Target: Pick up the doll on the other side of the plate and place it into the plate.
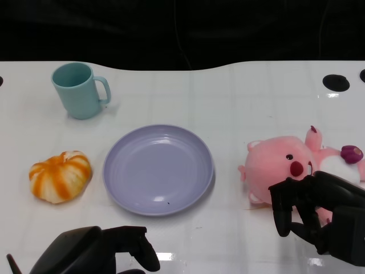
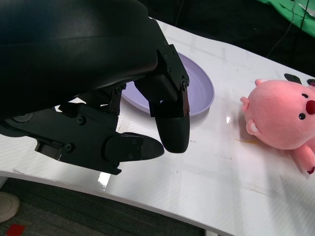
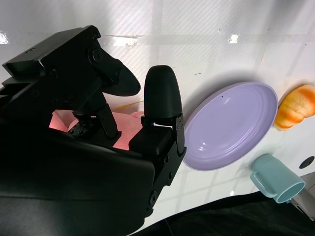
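Scanning your table (image 1: 239, 85) from its left edge to its right edge:

Mug: you have a light blue mug (image 1: 79, 89) upright near the far left corner, its handle turned toward the right edge.

Pumpkin: an orange and white striped pumpkin (image 1: 61, 176) lies closer to the near edge than the mug, just beside the plate on its left, not touching it.

Left hand: your left hand (image 1: 108, 251) sits at the near edge, between the pumpkin and the plate and closer to you than both. In the left wrist view its fingers (image 2: 170, 110) curl downward above the bare tabletop, thumb and fingers slightly apart, with nothing between them.

Plate: the lilac plate (image 1: 158, 169) rests flat in the middle of the table, with nothing in it.

Doll: the pink doll (image 1: 285, 165) lies on the table to the right of the plate, well clear of its rim, face turned up. It has a dark red nose and a purple patch on one paw toward the right edge.

Right hand: your right hand (image 1: 319, 214) is at the near side of the doll, covering its lower body in the head view. The fingers (image 1: 283, 208) are bent and closed. The right wrist view shows pink plush directly behind them, but you cannot tell whether they touch the doll.
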Controlling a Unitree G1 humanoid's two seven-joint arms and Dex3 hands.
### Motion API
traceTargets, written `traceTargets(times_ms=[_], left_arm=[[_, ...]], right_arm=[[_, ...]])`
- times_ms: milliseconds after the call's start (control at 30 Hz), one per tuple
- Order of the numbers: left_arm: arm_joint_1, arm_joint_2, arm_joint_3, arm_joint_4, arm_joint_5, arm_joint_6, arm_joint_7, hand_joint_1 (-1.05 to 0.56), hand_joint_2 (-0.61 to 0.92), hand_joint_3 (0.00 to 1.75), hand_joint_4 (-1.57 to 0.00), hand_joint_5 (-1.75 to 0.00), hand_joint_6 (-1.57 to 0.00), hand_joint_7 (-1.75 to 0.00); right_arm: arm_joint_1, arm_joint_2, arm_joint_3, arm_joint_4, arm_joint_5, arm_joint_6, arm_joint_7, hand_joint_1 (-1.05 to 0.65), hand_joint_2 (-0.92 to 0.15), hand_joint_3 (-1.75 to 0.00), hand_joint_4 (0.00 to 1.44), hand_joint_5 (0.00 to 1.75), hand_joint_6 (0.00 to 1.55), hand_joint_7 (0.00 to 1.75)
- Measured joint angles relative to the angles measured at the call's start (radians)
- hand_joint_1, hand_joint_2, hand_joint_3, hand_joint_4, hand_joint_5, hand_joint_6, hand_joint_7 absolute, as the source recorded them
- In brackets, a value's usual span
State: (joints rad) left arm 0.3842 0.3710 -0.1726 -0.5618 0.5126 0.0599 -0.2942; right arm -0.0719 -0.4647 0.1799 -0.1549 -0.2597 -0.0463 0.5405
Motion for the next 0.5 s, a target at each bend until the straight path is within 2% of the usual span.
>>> traceTargets(times_ms=[500], left_arm=[[0.000,0.000,0.000,0.000,-0.001,0.003,0.000,-0.28,0.92,0.39,-0.61,-1.63,-0.70,-0.98]], right_arm=[[-0.001,0.000,0.000,0.000,0.000,-0.002,-0.001,-0.06,-0.51,-1.15,0.80,1.75,0.70,1.53]])
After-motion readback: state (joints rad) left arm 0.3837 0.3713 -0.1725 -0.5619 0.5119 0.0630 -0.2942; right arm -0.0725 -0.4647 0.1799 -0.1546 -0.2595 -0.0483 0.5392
